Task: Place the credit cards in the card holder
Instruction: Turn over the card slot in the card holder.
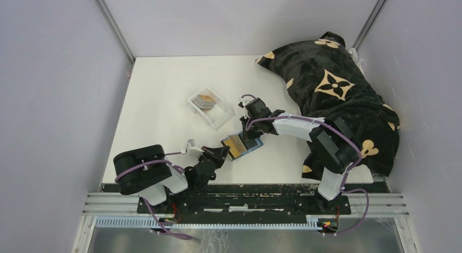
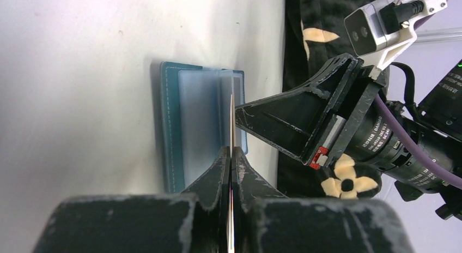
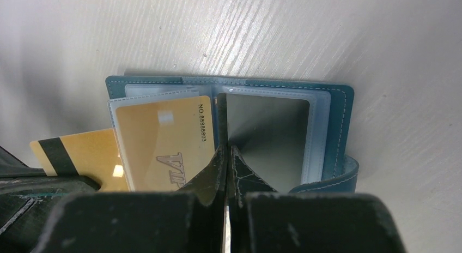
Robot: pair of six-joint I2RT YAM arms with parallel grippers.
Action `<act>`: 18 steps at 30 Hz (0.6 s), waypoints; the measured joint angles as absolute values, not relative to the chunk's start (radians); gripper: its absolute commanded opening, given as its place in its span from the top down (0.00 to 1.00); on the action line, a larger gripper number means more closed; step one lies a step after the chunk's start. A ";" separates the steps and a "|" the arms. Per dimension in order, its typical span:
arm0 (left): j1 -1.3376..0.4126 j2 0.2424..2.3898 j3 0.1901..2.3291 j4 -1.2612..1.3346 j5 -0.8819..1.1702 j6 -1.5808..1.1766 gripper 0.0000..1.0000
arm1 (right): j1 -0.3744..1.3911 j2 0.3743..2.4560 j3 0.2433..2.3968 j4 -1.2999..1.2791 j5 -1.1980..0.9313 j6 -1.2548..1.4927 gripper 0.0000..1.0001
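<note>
Open card holder [image 3: 272, 127] on white table [image 1: 163, 100], grey walls [image 1: 49, 100] around

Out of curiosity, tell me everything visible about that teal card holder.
The card holder is teal, leather-like with pale stitching, lying open on the table. Clear plastic sleeves fill it; one holds a gold VIP card. A snap strap curls at one edge. The shut right pincer seems to pinch its middle leaf; the left pincer holds a second gold card tucked under a sleeve.
</note>
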State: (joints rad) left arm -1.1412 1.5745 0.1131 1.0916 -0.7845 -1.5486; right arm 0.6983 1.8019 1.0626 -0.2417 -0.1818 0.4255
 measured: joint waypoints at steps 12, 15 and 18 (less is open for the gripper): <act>-1.140 1.563 0.205 1.037 -0.784 -1.478 0.97 | 0.698 1.765 1.056 -0.258 -0.117 0.417 0.98; -1.132 1.570 0.246 1.024 -0.781 -1.449 0.97 | 0.694 1.744 1.056 -0.264 -0.085 0.414 0.98; -1.111 1.592 0.282 1.021 -0.764 -1.434 0.97 | 0.680 1.728 1.056 -0.265 -0.062 0.413 0.98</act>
State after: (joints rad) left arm -1.1107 1.5917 0.2821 1.0206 -0.7635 -1.4338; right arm 0.6796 1.7279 1.0557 -0.2646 -0.0624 0.4133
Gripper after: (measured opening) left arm 0.043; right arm 0.023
